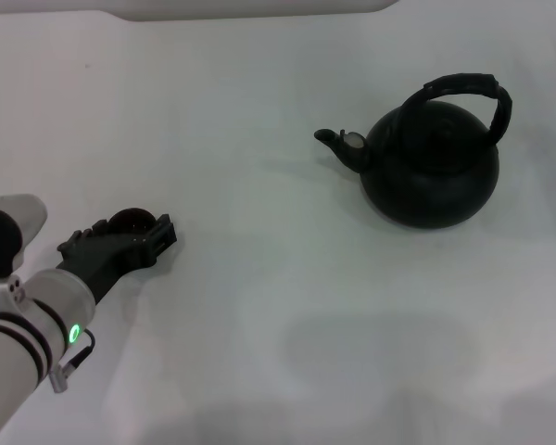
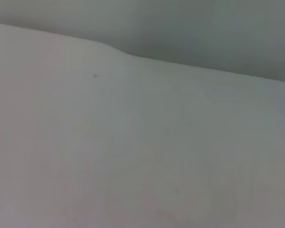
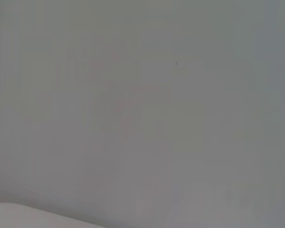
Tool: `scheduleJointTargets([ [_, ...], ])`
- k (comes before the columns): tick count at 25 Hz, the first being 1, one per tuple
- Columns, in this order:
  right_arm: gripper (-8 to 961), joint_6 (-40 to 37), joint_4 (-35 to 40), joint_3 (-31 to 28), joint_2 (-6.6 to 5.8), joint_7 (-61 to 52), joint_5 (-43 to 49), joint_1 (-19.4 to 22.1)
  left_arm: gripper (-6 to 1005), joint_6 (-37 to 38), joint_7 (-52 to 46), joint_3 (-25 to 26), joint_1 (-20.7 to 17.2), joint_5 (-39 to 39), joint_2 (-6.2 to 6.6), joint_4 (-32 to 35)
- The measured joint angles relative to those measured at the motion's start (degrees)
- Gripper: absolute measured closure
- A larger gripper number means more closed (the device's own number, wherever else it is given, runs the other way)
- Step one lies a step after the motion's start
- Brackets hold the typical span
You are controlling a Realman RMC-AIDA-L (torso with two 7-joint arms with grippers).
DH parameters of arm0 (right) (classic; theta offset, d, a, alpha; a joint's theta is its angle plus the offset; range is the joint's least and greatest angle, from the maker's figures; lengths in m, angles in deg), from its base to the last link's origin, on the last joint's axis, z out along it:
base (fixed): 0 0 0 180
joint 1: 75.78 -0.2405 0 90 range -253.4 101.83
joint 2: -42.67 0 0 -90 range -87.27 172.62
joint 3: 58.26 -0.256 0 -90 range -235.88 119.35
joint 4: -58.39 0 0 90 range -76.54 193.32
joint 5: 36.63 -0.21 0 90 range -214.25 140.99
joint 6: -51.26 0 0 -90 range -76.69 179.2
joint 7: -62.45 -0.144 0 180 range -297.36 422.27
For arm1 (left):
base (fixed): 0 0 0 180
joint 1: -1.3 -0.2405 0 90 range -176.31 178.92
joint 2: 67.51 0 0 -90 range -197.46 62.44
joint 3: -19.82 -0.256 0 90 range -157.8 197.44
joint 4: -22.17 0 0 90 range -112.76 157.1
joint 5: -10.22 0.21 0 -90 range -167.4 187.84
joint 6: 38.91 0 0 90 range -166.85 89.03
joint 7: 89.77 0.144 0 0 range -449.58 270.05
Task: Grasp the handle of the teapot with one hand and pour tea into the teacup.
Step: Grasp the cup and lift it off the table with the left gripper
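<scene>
The teapot (image 1: 431, 171) stands upright on the white table at the right of the head view, matte black and round, with its spout (image 1: 338, 144) pointing left. Its ribbed handle (image 1: 468, 93) arches over the lid and nothing touches it. The teacup (image 1: 130, 221) is small and dark and sits at the left, partly hidden behind my left gripper (image 1: 162, 234), which lies low against its near side. My right gripper is out of view. Both wrist views show only bare pale surface.
The white table (image 1: 278, 306) stretches wide between the teacup and the teapot. Its far edge (image 1: 259, 11) runs along the top of the head view. My left forearm (image 1: 28, 343) comes in from the lower left corner.
</scene>
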Motion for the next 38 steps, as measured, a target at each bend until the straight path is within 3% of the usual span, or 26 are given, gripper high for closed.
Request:
scheduleJointTargets([
  [18, 80, -0.22, -0.09, 0.0, 0.05, 0.0, 0.0, 0.02, 315, 0.39, 0.3, -0.06, 0.67, 0.11, 0.08, 0.52],
  [38, 80, -0.29, -0.09, 0.0, 0.14, 0.0, 0.0, 0.1, 316, 0.08, 3.83, 0.35, 1.58, -0.24, 0.11, 1.41],
])
